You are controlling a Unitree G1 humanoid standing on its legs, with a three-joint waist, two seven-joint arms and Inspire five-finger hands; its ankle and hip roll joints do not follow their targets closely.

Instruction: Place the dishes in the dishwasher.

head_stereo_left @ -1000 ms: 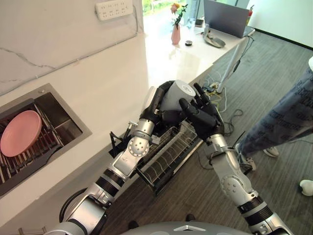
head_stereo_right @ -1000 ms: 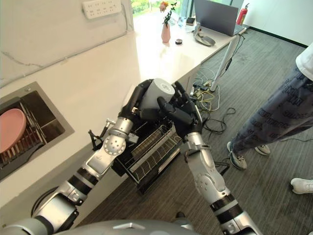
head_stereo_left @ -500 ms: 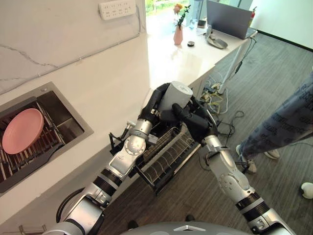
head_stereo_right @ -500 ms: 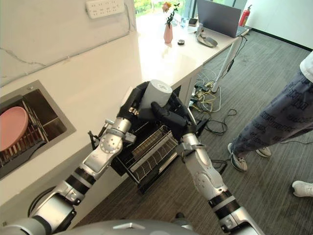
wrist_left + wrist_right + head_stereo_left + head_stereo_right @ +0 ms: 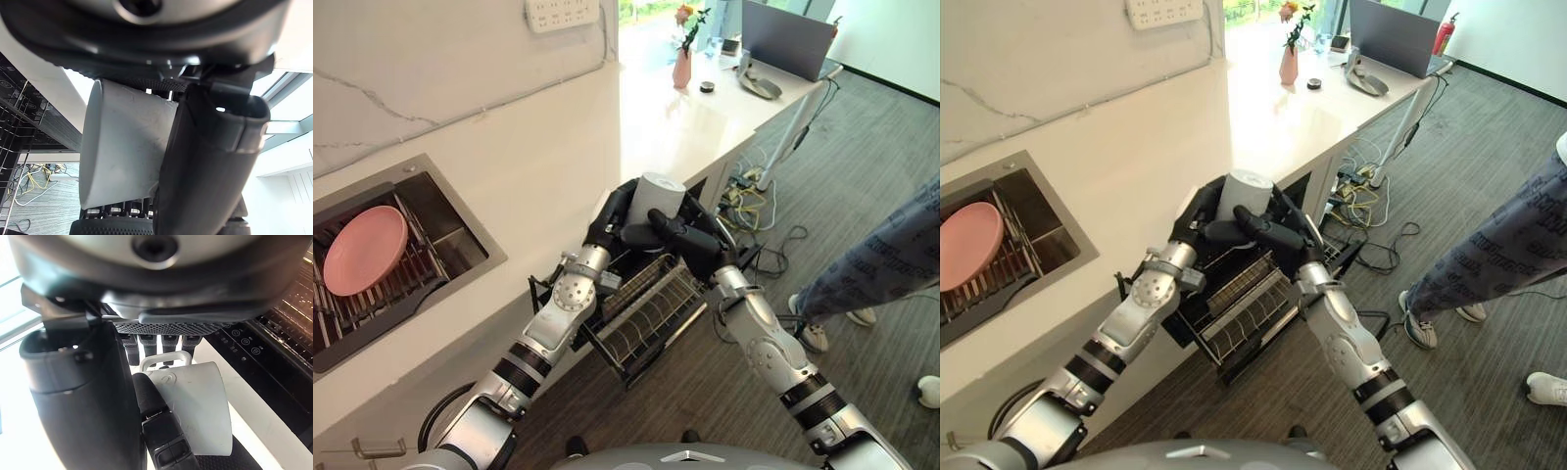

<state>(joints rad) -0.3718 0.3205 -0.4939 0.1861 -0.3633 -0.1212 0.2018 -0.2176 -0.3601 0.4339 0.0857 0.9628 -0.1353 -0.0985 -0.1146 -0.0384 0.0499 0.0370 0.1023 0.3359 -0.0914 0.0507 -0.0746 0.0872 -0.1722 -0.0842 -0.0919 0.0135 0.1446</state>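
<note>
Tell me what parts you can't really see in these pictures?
- Inside of the white mug: both head views show it upside down, both robot hands wrapped round it.
- Left robot hand fingers: behind the mug.
- Dish rack back part: under the counter edge and the right robot hand.
- Pink plate in the sink: its other side faces the rack wires.
- Person: cut off by the picture's right edge.

The scene was seen from above by the two head views, aimed down and forward over the white counter [image 5: 538, 186] and the pulled-out dishwasher rack [image 5: 651, 313] below its edge. Nearly the same area was covered by both (the right eye set slightly to the right). Each wrist view was taken from very close along its own hand, and the grey mug [image 5: 122, 152] was shared by both.
</note>
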